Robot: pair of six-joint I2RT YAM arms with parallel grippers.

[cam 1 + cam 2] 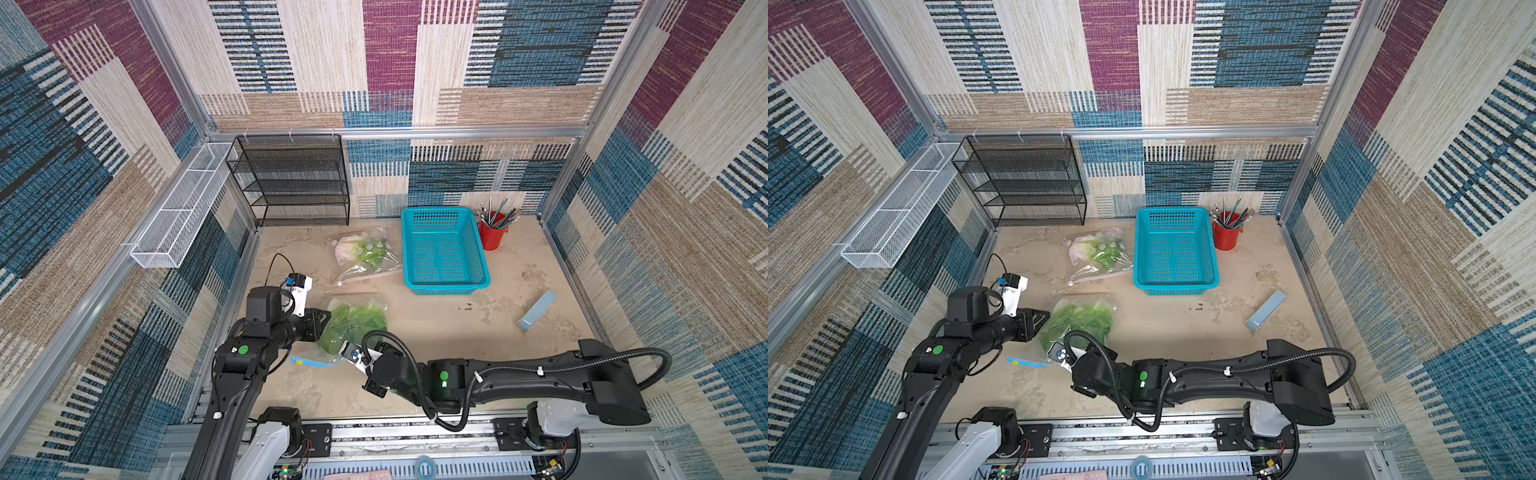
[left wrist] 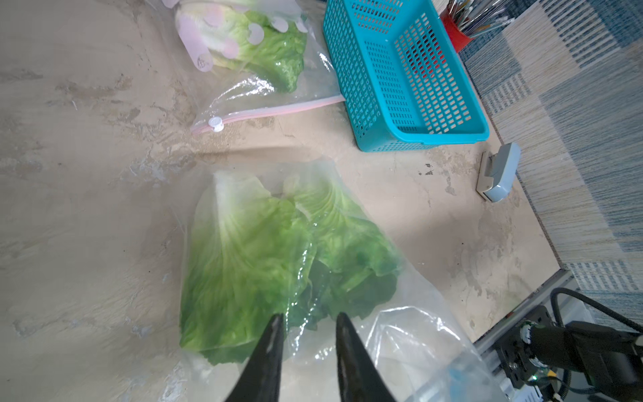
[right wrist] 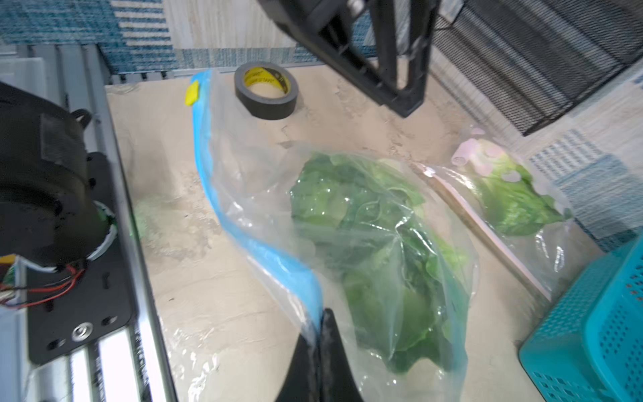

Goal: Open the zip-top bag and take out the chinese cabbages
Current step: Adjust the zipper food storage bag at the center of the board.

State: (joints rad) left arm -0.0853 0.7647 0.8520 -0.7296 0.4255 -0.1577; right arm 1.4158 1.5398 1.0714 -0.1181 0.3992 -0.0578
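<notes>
A clear zip-top bag [image 1: 365, 305] with a blue zip strip [image 3: 243, 236] and a yellow slider [image 3: 192, 92] lies near the table's front, left of centre. Inside it are the chinese cabbages [image 2: 243, 250], green and leafy, seen through the plastic in both top views [image 1: 1079, 320]. My right gripper [image 3: 322, 315] is shut on the blue zip edge at the bag's mouth and holds it raised. My left gripper [image 2: 308, 318] hovers at the bag's left side [image 1: 326, 320], fingers apart, with the leaf tips and loose plastic showing between them.
A second bag [image 1: 365, 257] with a pink zip holds another cabbage further back. Right of it stands a teal basket [image 1: 446, 286], then a red cup of pencils [image 1: 492, 235]. A grey-blue stapler [image 1: 536, 309] lies right. A black mesh shelf [image 1: 291, 178] lines the back; a tape roll [image 3: 266, 90] sits front left.
</notes>
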